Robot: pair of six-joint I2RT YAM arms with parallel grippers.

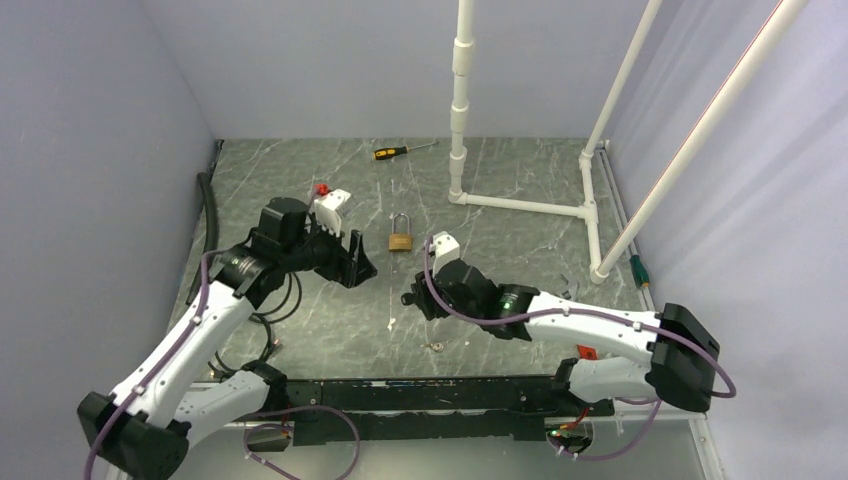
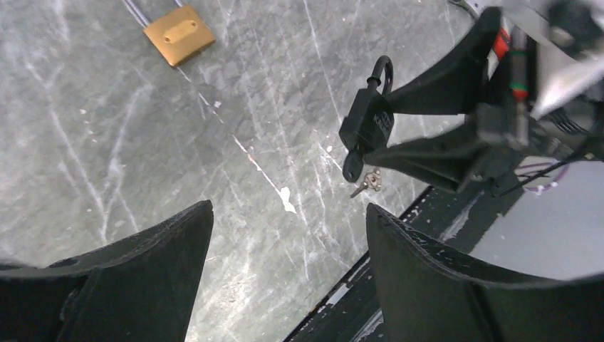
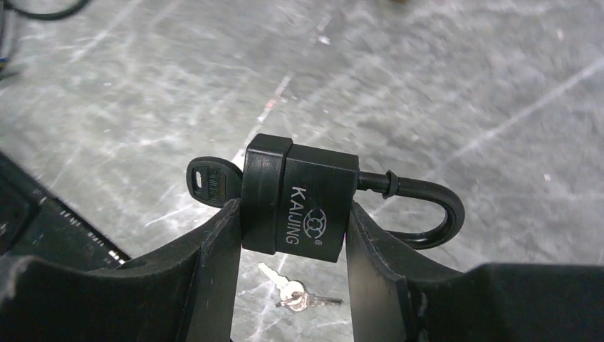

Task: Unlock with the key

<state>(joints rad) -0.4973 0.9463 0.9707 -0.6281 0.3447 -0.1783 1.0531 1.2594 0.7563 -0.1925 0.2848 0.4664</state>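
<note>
My right gripper (image 3: 290, 214) is clamped on the black padlock (image 3: 303, 192), one finger on each side of its body, holding it above the counter (image 3: 463, 85). White letters on the body read "KAIJING", with a small double-ring emblem beside them. A black-headed key (image 3: 210, 183) sticks out of the base of the lock. At the other end the shackle (image 3: 434, 214) curves round, and its far leg runs behind my finger, so I cannot tell whether it is seated.

A loose bunch of small silver keys (image 3: 299, 296) lies on the counter below the lock.

My left gripper (image 2: 288, 210) hangs spread wide with nothing between its fingers. A brass padlock (image 2: 179, 33) lies flat on the counter beyond it; any marking on it is too small to read. A yellow-and-black screwdriver (image 1: 395, 152) lies near the back wall.
</note>
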